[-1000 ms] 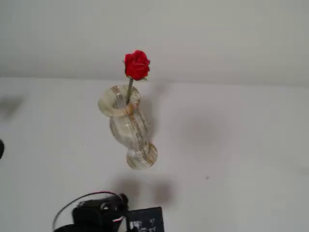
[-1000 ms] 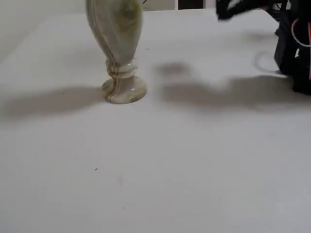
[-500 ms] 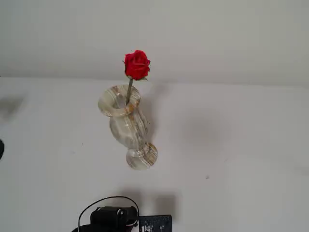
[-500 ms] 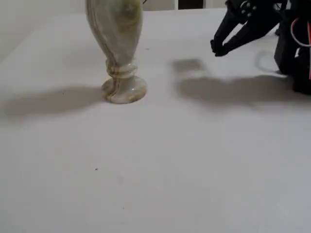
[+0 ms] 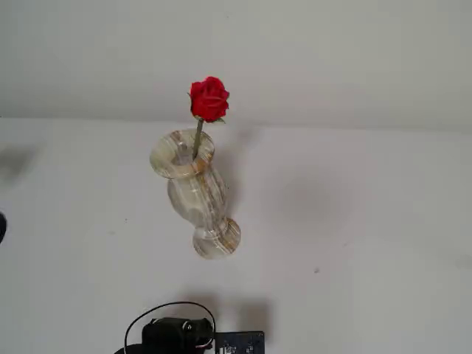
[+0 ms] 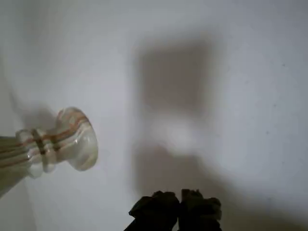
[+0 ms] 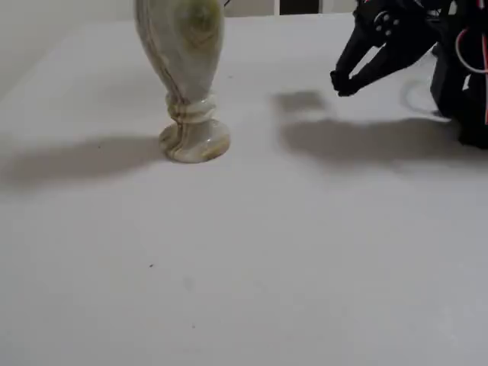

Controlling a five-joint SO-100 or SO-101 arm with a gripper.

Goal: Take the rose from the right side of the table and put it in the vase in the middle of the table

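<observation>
While I watch from the high fixed view, the rose (image 5: 209,99) stands in the vase (image 5: 193,190), its thin stem dropping through the flared rim and its red bud sitting above the mouth, tipped a little toward the far edge of the table (image 5: 369,221). The vase stands upright on its round foot near the middle of the white top, and nothing touches it. In the low fixed view I see only the body, waist and foot of the vase (image 7: 187,84) at the upper left, with its shadow running left across the table (image 7: 244,267); the bud is cut off by the top edge there. The gripper (image 7: 341,81) hangs above the table at the upper right of that view, well apart from the vase, tips pointing down and to the left, with its own shadow on the surface beneath it. The 2 fingertips meet at the tip and I see nothing between them, so I read the hand as closed and empty. The wrist view agrees: the dark fingertips (image 6: 161,209) sit pressed side by side at the bottom edge, holding nothing, and the vase foot (image 6: 74,137) lies off to the left, clear of them. In the high view I only get the arm's (image 5: 177,335) black housing and a looped cable at the bottom edge.
</observation>
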